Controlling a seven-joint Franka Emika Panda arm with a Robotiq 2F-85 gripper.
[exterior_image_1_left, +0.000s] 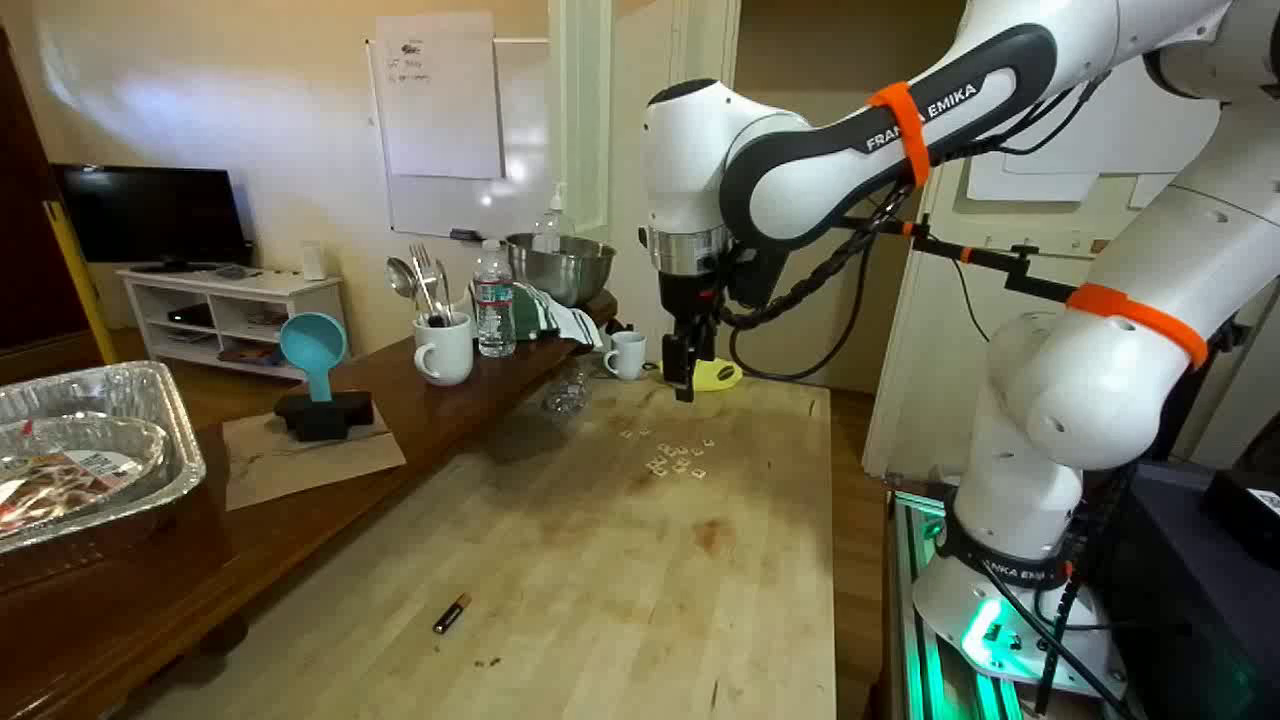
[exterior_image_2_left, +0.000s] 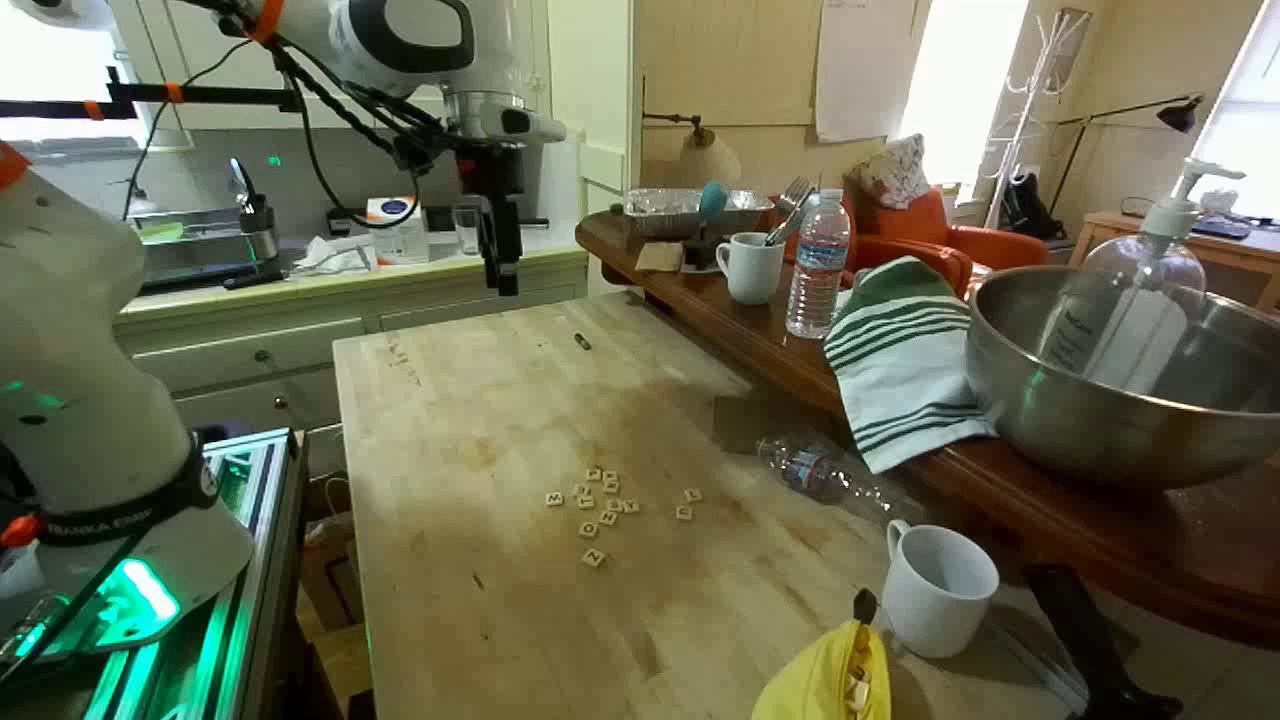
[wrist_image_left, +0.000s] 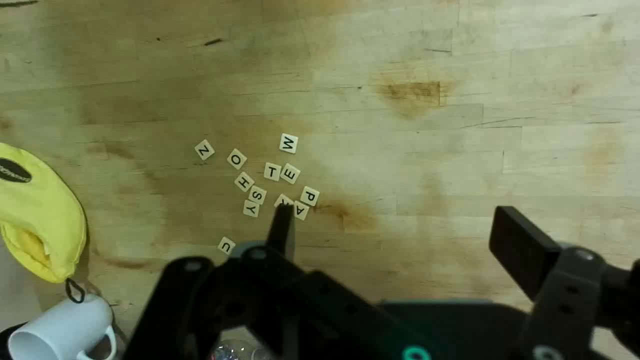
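Observation:
My gripper (wrist_image_left: 394, 212) hangs open above the light wooden tabletop (wrist_image_left: 425, 165), with nothing between its fingers. In the wrist view one finger (wrist_image_left: 281, 227) covers part of an R tile. Several small cream letter tiles lie scattered face up, among them a W tile (wrist_image_left: 288, 143), an N tile (wrist_image_left: 204, 149) and a U tile (wrist_image_left: 226, 245). The tiles also show in both exterior views, where the gripper (exterior_image_2_left: 503, 285) is well above the table. A yellow banana-shaped pouch (wrist_image_left: 45, 205) lies beside a white mug (wrist_image_left: 65, 325). Farther along the table is a battery (exterior_image_1_left: 452, 613).
A dark brown raised counter (exterior_image_1_left: 400, 440) runs along the table, holding a utensil mug (exterior_image_1_left: 445, 350), water bottle (exterior_image_1_left: 495, 300), steel bowl (exterior_image_2_left: 1130, 400), towel (exterior_image_2_left: 905, 365) and foil trays (exterior_image_1_left: 175, 440). A clear bottle (exterior_image_2_left: 815, 475) lies at its edge. A black handle (exterior_image_2_left: 1085, 640) is near the mug.

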